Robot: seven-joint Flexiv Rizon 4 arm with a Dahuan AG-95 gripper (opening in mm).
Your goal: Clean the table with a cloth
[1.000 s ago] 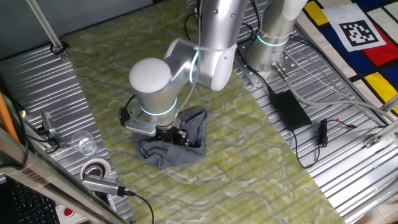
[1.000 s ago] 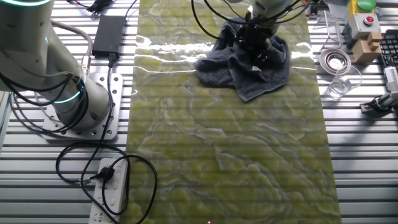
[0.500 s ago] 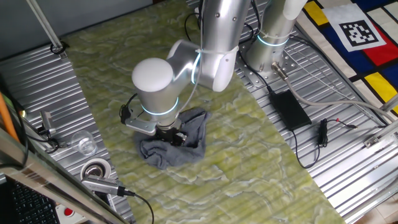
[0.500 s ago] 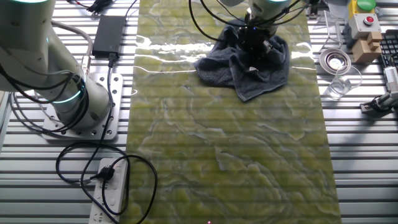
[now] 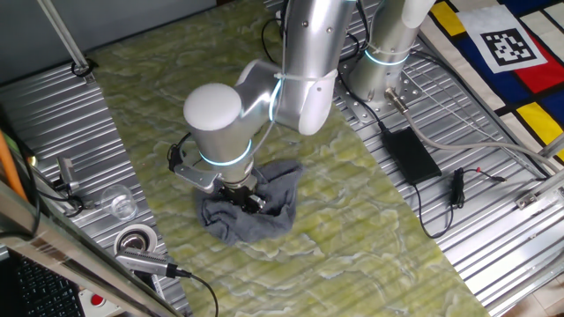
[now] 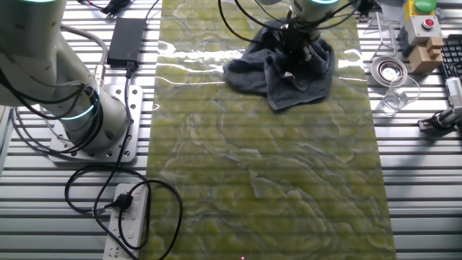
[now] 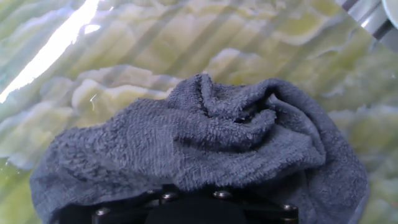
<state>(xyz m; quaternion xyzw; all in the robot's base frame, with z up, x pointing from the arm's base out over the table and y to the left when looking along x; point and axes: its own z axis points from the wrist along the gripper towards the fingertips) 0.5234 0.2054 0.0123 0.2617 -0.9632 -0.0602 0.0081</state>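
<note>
**Cloth bunched around the gripper, near one end of the table**

The gripper (image 5: 249,199) points straight down into the middle of the cloth (image 5: 264,216), and the fabric bunches up around it in soft folds. From the hand view the cloth (image 7: 205,149) fills the lower frame and rises in a crumpled ridge just ahead of the fingers, whose tips are buried in it. Whether the jaws are clenched on a fold or merely pressing down I cannot tell; the fabric hides them in every view.

The cloth lies on the table (image 5: 352,220), close to the edge that borders the ribbed metal panel where a clear glass (image 5: 119,204) and a roll of tape (image 5: 137,239) stand. In the other fixed view the cloth (image 6: 289,72) sits at the far end of the table (image 6: 267,180), with a long stretch of the marbled surface open toward the camera.

A vertical hold would make sense for wiping: gripping the centre of the rag would keep it trapped between the jaws, so it would drag along instead of slipping free. The bunching suggests the edges trail loosely, and only the part under the hand is likely rubbing with any force. Most of the surface seems not yet covered, judging by where the rag sits.
</note>
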